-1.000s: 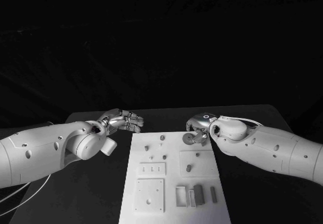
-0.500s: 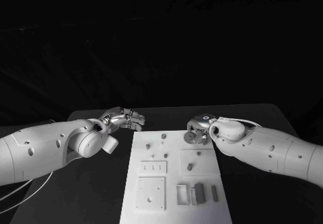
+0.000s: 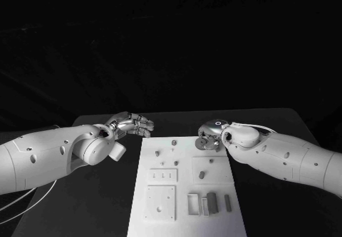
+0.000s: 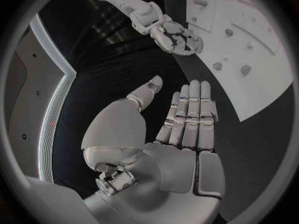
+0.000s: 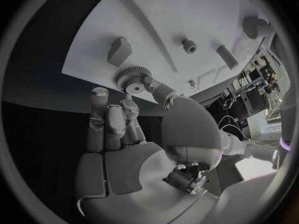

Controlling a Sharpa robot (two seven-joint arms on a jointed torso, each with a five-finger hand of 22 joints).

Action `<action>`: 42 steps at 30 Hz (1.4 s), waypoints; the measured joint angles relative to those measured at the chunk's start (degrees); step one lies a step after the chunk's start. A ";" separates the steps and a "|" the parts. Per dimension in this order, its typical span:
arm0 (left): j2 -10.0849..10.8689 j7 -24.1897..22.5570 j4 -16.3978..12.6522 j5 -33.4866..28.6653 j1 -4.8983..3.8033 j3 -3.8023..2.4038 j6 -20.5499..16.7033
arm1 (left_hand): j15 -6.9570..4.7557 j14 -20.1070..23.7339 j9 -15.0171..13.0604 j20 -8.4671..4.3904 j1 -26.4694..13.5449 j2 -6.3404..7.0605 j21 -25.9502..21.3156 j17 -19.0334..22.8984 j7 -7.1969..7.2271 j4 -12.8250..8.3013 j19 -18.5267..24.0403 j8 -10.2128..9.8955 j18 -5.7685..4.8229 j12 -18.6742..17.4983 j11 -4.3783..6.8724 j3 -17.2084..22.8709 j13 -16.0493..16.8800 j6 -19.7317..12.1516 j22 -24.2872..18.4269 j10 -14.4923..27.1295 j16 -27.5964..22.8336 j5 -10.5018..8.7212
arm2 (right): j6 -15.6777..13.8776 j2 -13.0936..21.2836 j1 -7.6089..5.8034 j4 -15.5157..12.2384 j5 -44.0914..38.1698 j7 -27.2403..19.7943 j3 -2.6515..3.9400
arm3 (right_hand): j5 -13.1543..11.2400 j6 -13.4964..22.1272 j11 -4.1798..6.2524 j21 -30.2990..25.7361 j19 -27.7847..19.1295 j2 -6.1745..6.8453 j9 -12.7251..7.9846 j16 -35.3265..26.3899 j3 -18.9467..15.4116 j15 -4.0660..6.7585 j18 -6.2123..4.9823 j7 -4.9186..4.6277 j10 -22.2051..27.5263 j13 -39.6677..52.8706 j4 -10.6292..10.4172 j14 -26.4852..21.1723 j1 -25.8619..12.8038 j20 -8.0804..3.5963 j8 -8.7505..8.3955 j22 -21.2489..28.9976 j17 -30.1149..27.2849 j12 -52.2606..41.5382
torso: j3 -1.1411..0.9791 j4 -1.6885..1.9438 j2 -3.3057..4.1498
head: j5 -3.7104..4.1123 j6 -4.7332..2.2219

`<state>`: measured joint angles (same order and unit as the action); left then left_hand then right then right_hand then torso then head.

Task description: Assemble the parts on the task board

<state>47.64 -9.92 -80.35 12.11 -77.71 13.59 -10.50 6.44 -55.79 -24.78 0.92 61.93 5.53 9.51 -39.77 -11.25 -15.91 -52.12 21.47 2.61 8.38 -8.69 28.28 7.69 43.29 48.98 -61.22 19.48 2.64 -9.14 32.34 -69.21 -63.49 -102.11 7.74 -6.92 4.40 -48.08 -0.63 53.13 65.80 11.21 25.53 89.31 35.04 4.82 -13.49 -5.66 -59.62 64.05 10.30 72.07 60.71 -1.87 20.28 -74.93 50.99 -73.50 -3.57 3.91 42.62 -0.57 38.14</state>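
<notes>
Holding a small toothed gear (image 5: 131, 79) between thumb and fingertips, right hand (image 3: 209, 136) at the far right corner of the task board (image 3: 187, 217), the gear just above the board's surface near that edge. Poised over bare black table (image 3: 93, 197) just off the board's far left corner, left hand (image 3: 134, 124), fingers straight and side by side, thumb apart, grasping nothing. Open dark table on both long sides of the board and beyond its far edge. Standing on the board's far half, several small pegs (image 3: 174, 143); lying near its near edge, a few grey bars (image 3: 211, 203). Plainly visible to the head camera at the right fingers, the gear; exact peg shapes too small to tell.
</notes>
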 measured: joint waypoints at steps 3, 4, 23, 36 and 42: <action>0.00 0.02 0.00 0.00 0.00 0.00 -0.01 | 0.00 0.00 0.00 0.00 0.00 0.00 0.00 -0.01 0.00 0.00 0.00 0.00 0.00 0.00 0.00 0.00 0.00 0.00 0.00 0.00 0.00 0.00 | -0.06 -0.04 0.02 0.16 0.00 -0.20 -0.01 | 0.00 -0.15 -0.01 0.23 -0.01 -1.24 0.02 0.00 -0.30 0.00 0.00 0.14 0.00 -0.21 0.95 0.00 -0.15 0.00 0.00 0.00 0.04 -0.34 | 0.00 0.01 -0.01 | 0.00 0.03; 0.00 0.03 0.00 0.00 0.00 0.00 -0.01 | 0.00 0.00 0.00 0.00 0.00 0.00 0.00 -0.04 0.00 0.00 0.00 0.00 0.00 0.00 0.00 0.00 0.00 0.00 0.00 0.00 0.00 0.00 | -0.08 -0.04 0.02 0.17 0.00 -0.26 -0.02 | 0.00 -0.22 -0.01 0.23 -0.01 -1.51 0.02 0.00 -0.36 0.00 0.00 0.21 0.00 -0.27 1.12 0.00 -0.14 0.00 0.00 0.00 0.06 -0.34 | 0.00 0.01 -0.02 | 0.00 0.04; 0.16 0.16 -0.11 0.02 0.00 0.00 -0.06 | 0.00 0.00 -0.04 0.00 0.00 0.00 0.00 -0.11 0.00 0.00 0.00 0.00 -0.01 0.00 0.00 0.00 0.00 0.00 0.00 0.00 -0.23 0.00 | -0.53 -0.01 0.02 -0.02 -0.55 -0.56 -0.21 | -0.13 -0.33 -0.32 0.67 -0.60 -7.16 -0.11 0.00 -0.55 -0.23 0.00 0.32 0.14 -1.32 6.08 0.19 -0.60 0.23 0.26 0.00 0.26 -1.00 | 0.03 -0.02 -0.03 | -0.01 0.00; 0.25 0.19 -0.28 0.02 -0.01 0.00 -0.15 | -0.22 -0.21 -0.07 0.00 0.00 0.00 0.00 -0.14 0.00 0.00 0.00 0.00 -0.02 -0.21 0.00 0.00 0.00 0.00 0.00 0.00 -0.23 0.00 | -3.64 1.72 0.39 -4.16 -2.95 0.69 -0.43 | 0.05 -0.33 -0.32 0.98 -0.61 -7.01 -0.06 -0.01 -0.82 -0.25 0.00 0.32 0.13 -1.92 6.29 0.60 -0.29 0.24 0.46 0.00 1.03 -1.01 | -0.01 -0.04 -0.02 | 0.21 -0.24; 0.50 0.19 -0.48 0.03 -0.01 0.00 -0.18 | -0.22 -0.21 -0.08 0.00 0.00 0.00 0.00 -0.16 0.00 0.00 0.00 0.00 -0.02 -0.21 0.00 0.00 0.00 0.00 0.00 0.00 -0.23 0.00 | -4.98 2.26 -0.30 -7.18 -4.58 1.76 0.08 | 0.06 -0.33 -0.41 0.98 -0.46 -5.84 0.27 -0.01 -0.81 -0.32 0.00 0.32 0.03 -2.27 6.29 0.92 -0.14 0.11 0.83 0.00 1.15 -1.00 | 0.03 -0.12 -0.02 | 0.15 -0.70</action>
<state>48.14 -9.72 -80.83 12.14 -77.72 13.59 -10.68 6.23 -56.00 -24.87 0.92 61.93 5.53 9.51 -39.93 -11.25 -15.91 -52.12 21.47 2.59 8.16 -8.69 28.28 7.70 43.29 48.99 -61.22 19.26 2.64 -14.12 34.59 -69.51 -70.67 -106.68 9.49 -6.84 4.46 -48.41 -1.04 54.11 65.33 5.37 25.81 89.31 34.23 4.50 -13.49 -5.34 -59.59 61.79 16.60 72.98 60.56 -1.76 21.11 -74.93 52.14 -74.50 -3.54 3.80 42.60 -0.42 37.44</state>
